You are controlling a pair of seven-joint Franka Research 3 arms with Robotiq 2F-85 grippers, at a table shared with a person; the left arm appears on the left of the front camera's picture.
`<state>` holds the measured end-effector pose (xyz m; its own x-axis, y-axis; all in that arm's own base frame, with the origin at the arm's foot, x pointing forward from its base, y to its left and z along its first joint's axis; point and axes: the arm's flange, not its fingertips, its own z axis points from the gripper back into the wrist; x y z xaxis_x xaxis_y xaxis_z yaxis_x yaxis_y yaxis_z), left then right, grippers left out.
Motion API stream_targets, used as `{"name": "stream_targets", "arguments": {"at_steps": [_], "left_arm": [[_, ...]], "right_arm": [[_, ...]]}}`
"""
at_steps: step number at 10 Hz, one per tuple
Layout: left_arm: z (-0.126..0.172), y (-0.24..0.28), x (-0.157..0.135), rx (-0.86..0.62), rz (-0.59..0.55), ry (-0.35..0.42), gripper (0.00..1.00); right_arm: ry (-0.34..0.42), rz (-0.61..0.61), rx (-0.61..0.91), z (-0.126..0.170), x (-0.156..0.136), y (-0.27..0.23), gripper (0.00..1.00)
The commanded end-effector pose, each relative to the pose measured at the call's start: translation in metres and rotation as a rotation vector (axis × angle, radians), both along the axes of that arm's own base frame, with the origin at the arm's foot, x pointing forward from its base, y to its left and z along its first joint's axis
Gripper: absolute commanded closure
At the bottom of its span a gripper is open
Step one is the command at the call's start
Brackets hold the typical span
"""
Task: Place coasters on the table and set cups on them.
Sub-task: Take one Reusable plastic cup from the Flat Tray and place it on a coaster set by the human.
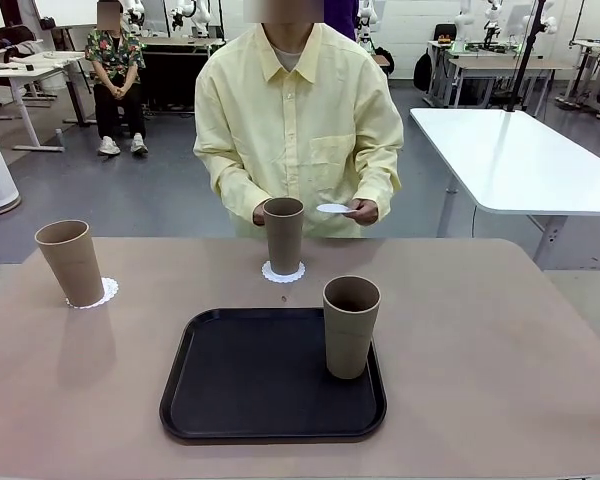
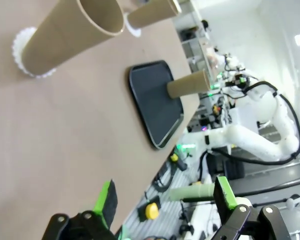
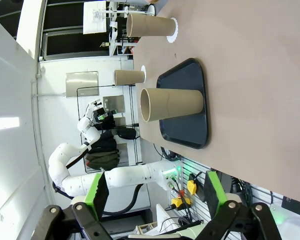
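1. The table [image 1: 500,340] is a large beige-brown top with rounded corners, and most of its surface is bare.
2. One white lacy coaster [image 1: 107,293] lies flat on the table near its far left side. A grey-brown cup [image 1: 70,262] stands on it, a little off the centre, so the lace shows mainly on the right.
3. A second coaster [image 1: 283,279] lies at the far middle, with another cup [image 1: 283,235] on it.
4. A black tray [image 1: 250,375] lies at the near middle, apart from both coasters. A third cup [image 1: 350,327] stands in its right part.
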<state>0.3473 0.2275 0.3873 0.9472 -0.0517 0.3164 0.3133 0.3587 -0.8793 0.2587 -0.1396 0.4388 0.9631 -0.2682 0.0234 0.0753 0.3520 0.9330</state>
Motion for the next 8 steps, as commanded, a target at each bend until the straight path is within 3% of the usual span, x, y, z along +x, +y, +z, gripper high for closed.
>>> {"name": "stream_targets", "arguments": {"at_steps": [1, 8], "left_arm": [[0.0024, -0.001, 0.0003, 0.005, -0.004, -0.002, 0.0], [0.0024, -0.001, 0.0003, 0.005, -0.004, -0.002, 0.0]], "right_arm": [[-0.003, 0.003, 0.013, 0.0004, 0.0006, -0.0003, 0.0], [-0.003, 0.003, 0.013, 0.0004, 0.0006, -0.0003, 0.0]]}}
